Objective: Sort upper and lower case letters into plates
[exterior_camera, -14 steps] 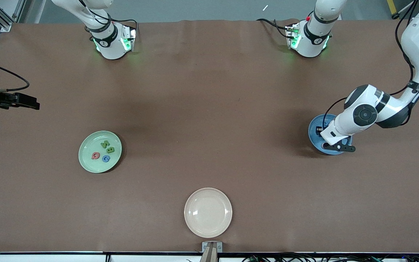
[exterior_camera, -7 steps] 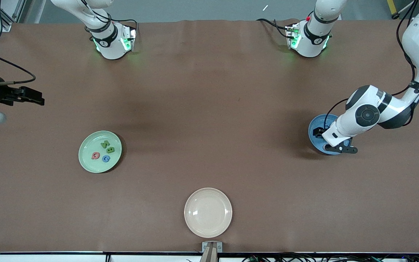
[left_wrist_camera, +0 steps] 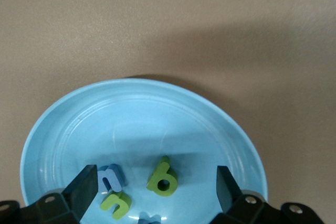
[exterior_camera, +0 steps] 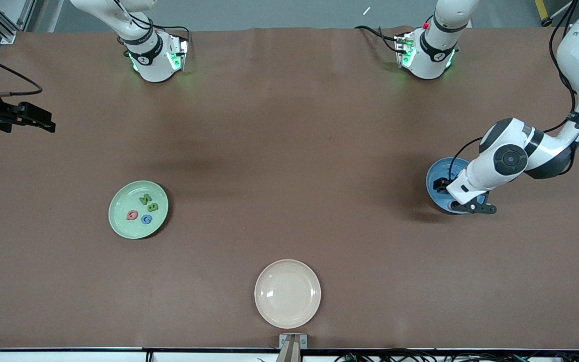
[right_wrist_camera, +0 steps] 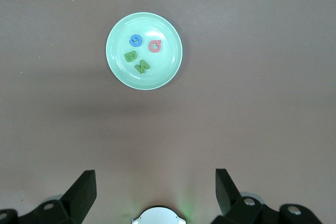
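The blue plate (left_wrist_camera: 131, 114) holds several foam letters: a blue n (left_wrist_camera: 111, 178), a green n (left_wrist_camera: 116, 203) and a green b (left_wrist_camera: 163, 178). My left gripper (left_wrist_camera: 156, 182) hangs open just above them, one finger on each side, holding nothing. In the front view that gripper (exterior_camera: 458, 197) covers part of the blue plate (exterior_camera: 435, 176). The pale green plate (exterior_camera: 118, 221) carries a green N (exterior_camera: 145, 199), a green B (exterior_camera: 153, 206), a red letter (exterior_camera: 131, 215) and a blue G (exterior_camera: 146, 218). My right gripper (exterior_camera: 43, 120) is open and empty, high over the table's edge at the right arm's end.
A cream-white plate (exterior_camera: 287, 293) with nothing on it sits near the table's front edge, nearer to the front camera than both other plates. The right wrist view looks down on the green plate (right_wrist_camera: 168, 72) and the right arm's base (right_wrist_camera: 157, 216).
My right hand has drifted toward the bases' side of the table. The left hand has shifted slightly over the blue plate, toward the left arm's end.
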You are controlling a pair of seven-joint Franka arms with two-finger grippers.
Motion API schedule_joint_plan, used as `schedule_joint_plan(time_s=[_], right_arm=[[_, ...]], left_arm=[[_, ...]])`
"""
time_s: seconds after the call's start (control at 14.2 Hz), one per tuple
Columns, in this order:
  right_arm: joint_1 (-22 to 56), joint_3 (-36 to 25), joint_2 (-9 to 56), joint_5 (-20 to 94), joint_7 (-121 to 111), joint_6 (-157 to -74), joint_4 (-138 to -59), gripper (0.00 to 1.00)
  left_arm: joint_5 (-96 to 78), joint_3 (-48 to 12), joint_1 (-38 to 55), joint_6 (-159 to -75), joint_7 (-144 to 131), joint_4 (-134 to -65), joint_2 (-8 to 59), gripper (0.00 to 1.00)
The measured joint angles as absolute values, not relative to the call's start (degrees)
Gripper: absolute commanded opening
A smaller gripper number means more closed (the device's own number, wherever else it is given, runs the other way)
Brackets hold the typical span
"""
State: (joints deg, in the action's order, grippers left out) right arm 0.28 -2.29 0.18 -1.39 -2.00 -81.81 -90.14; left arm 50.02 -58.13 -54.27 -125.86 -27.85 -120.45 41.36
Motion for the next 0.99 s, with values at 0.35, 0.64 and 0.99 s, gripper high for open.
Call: schedule_joint_plan(time_s=[0.35,0.64,0.99], right_arm=[[0.28,-2.52,-3.19,-1.39,-2.0,-82.13,-92.35,1.0],[0.28,-2.53,-5.57,-1.39,-2.0,-83.19,-92.83,1.0],[0.25,-2.78,-5.88,-0.55,-2.0,-84.32,-93.26,1.0]], left_arm=[[33.97,-56.17,-52.14,-125.86,-13.35,-119.05,36.03,0.99],[21.3,-47.32,-42.17,-125.87,-7.67,-118.65,27.43,0.99],[11.61,-44.87,-36.71,-125.87,-7.52,-118.51,22.26,0.99]])
